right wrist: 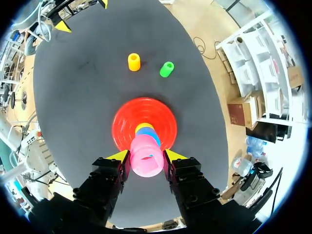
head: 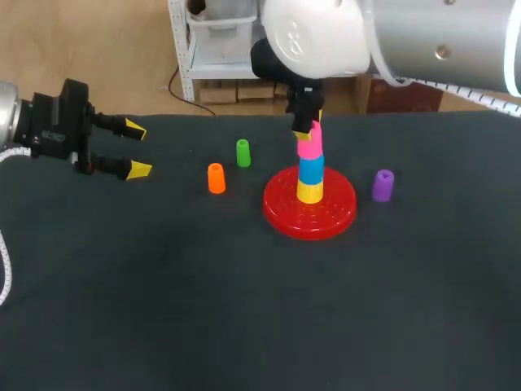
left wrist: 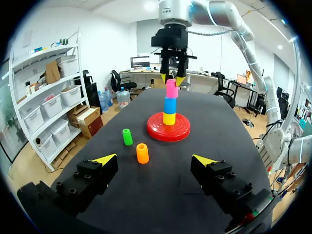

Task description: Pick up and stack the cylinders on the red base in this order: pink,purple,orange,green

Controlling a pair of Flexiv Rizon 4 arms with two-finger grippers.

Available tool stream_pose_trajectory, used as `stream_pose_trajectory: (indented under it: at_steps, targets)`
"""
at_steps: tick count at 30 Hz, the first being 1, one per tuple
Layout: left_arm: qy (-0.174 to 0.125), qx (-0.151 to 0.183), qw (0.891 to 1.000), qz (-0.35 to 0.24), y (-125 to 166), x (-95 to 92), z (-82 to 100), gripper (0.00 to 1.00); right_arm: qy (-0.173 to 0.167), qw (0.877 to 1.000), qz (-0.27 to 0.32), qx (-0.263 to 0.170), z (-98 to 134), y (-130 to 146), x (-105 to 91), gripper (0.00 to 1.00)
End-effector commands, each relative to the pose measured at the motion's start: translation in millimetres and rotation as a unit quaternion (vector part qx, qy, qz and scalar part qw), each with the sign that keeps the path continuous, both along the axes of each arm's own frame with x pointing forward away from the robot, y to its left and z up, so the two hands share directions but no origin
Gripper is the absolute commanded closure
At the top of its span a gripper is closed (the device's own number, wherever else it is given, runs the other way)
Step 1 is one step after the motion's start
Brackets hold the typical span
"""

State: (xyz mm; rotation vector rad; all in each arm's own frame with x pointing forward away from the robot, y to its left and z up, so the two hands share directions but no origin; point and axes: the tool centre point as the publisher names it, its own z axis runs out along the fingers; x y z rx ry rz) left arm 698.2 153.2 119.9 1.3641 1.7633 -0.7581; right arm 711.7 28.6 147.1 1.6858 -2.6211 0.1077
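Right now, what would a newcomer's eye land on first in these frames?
The stack on the red base stands out first: yellow cylinder, blue cylinder, then the pink cylinder on top, with the right gripper shut on it from above. The orange cylinder and green cylinder stand loose left of the base, and the purple cylinder stands on its right. The left gripper hangs open at the table's left, touching nothing.

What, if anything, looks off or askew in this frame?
The pink cylinder, gripped by the right gripper, tops a yellow cylinder and a blue cylinder already on the red base, though the order starts with pink. It also looks slightly off-centre on the blue one.
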Motion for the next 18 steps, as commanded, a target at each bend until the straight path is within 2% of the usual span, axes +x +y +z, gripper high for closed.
stream_pose_trajectory:
  at_steps: [1,12,18]
  targets:
    - [-0.003,-0.002,1.000,0.001,0.7,-1.4,-1.1,0.00,0.007,1.000,-0.002,-0.004,-8.0,-0.7,1.9,1.00]
    - [-0.003,-0.002,1.000,0.001,0.7,-1.4,-1.1,0.00,-0.016,1.000,-0.015,-0.006,-16.3,-2.0,-3.7,1.00]
    - [-0.003,-0.002,1.000,0.001,0.7,-1.4,-1.1,0.00,-0.012,0.999,-0.025,-0.015,-17.2,-8.1,-3.6,1.00]
